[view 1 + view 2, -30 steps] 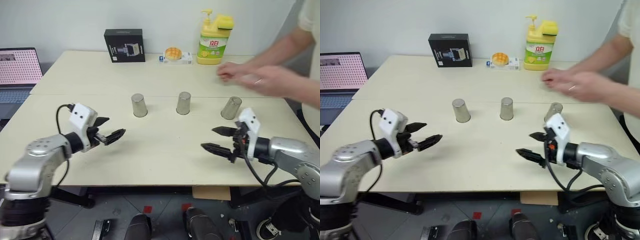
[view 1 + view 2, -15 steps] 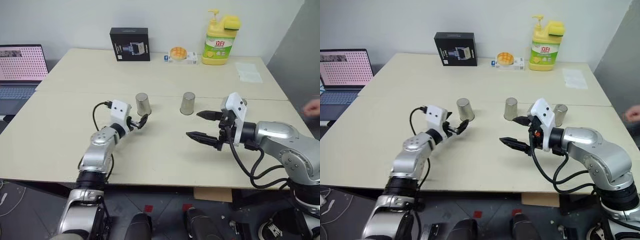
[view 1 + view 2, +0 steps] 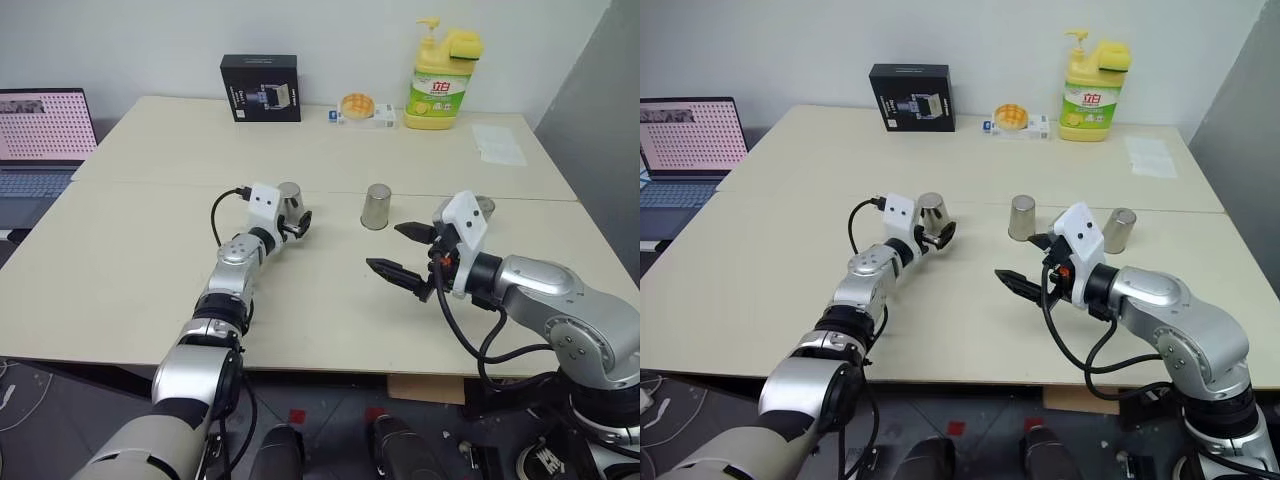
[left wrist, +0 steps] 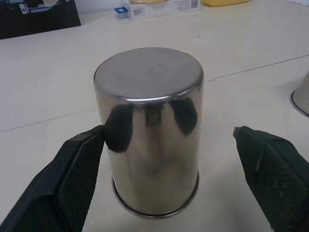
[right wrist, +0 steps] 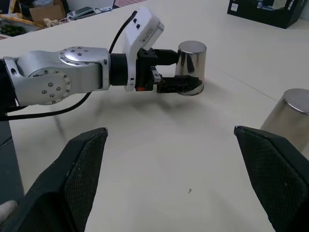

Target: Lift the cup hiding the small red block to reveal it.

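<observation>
Three identical steel cups stand upside down in a row: the left cup [image 3: 932, 211], the middle cup [image 3: 1022, 217] and the right cup [image 3: 1119, 230]. The small red block is hidden. My left gripper [image 3: 296, 226] is open, level with the table, and reaches round the left cup. In the left wrist view that cup [image 4: 149, 130] stands between the two black fingers [image 4: 72, 183]; one finger is close against its side and the other stands apart. My right gripper [image 3: 384, 247] is open and empty above the table, in front of the middle and right cups.
At the table's far edge stand a black box [image 3: 260, 88], a small packet with an orange lid [image 3: 358, 108] and a yellow soap bottle [image 3: 440, 70]. A sheet of paper [image 3: 497, 143] lies at the far right. A laptop [image 3: 40, 135] sits off to the left.
My left arm has stretched forward and brought its open fingers round the left cup. The person's hand at the right has left the picture. The right gripper has moved a short way to the left.
</observation>
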Tool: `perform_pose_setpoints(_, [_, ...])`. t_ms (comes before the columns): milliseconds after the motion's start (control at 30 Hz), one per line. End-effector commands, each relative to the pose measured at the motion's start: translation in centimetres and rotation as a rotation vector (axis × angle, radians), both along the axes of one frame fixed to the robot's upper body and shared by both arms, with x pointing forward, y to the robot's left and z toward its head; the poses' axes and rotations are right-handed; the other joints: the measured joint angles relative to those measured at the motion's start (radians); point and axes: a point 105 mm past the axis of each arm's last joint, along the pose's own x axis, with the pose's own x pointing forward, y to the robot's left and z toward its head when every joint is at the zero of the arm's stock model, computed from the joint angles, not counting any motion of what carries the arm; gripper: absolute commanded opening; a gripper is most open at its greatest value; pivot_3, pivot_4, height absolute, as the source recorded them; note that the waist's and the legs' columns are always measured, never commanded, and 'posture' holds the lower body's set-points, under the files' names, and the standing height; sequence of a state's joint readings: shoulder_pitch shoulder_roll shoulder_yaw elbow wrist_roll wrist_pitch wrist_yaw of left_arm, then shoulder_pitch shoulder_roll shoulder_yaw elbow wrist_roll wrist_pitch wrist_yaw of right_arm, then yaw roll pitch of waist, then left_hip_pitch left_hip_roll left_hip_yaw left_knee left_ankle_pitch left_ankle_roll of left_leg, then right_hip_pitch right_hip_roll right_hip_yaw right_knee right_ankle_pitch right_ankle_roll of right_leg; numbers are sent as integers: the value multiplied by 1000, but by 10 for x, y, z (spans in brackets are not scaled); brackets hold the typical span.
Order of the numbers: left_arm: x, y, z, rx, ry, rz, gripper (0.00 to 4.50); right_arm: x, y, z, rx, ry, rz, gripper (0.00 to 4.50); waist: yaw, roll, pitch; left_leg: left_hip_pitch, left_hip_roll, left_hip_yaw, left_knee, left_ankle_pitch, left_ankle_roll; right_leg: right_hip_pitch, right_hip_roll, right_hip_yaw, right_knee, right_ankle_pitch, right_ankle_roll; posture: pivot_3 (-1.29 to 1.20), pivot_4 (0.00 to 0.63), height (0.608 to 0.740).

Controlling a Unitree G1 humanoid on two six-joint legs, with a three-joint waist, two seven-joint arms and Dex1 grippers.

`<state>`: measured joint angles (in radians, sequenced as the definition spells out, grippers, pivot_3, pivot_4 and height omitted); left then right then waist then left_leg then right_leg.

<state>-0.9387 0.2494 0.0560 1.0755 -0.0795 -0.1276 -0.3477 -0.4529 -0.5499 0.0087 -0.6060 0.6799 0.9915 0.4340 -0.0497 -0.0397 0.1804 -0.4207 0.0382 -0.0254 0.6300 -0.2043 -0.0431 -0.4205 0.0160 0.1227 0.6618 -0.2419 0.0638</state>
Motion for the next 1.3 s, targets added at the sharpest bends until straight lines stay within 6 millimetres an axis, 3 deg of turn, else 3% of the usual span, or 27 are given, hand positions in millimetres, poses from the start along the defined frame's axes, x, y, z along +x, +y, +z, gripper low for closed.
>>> perform_pose_setpoints(33, [9,-3,19,-16,-52,34,4500,-6,1,15,25,-54,-5,4460,0,0,0,0,0,0,0,0,0,0,0,0,0,0,0,0,150,740])
perform_pose_setpoints(133, [11,-8,23,-29,-55,26,4500,-5,0,14,21,-50,-16,4460,-1,0,0,0,0,0,0,0,0,0,0,0,0,0,0,0,150,740])
perform_pose_setpoints(467, [14,-2,41,-39,-110,46,2717,0,-2,16,20,-54,-21,4500,-2,0,0,0,0,0,0,0,0,0,0,0,0,0,0,0,150,740])
perform_pose_setpoints(567, [15,0,71,-76,-192,17,2716,1,1,16,26,-52,-11,4500,-3,0,0,0,0,0,0,0,0,0,0,0,0,0,0,0,150,740])
perform_pose_setpoints(667, [14,7,86,-81,-234,21,2716,2,2,16,34,-51,-4,4500,-4,0,0,-1,0,0,0,0,0,-1,0,0,0,0,0,0,150,740])
perform_pose_setpoints(767, [10,31,101,-104,-257,83,2716,2,6,14,38,-45,11,4500,-8,0,0,-1,0,0,0,0,0,-1,0,0,0,0,0,0,150,740])
perform_pose_setpoints(967, [9,66,69,-7,-123,244,2716,2,12,10,42,-35,36,4500,-9,0,0,1,0,0,0,0,0,0,0,0,1,0,0,0,150,740])
perform_pose_setpoints(1100, [9,72,47,-120,-48,270,2716,2,12,10,40,-35,39,4500,-2,0,0,0,0,-1,0,0,0,0,0,-1,1,0,0,0,150,740])
perform_pose_setpoints(1167, [9,74,42,-154,-34,278,3424,2,11,9,39,-34,38,4500,-1,0,0,-1,0,-1,0,0,0,0,0,-1,0,0,0,0,150,740])
perform_pose_setpoints(1300, [8,79,43,-137,-35,284,4098,2,10,10,42,-31,32,4500,-2,0,0,-1,0,-1,0,0,0,-1,0,-1,0,0,0,0,150,740])
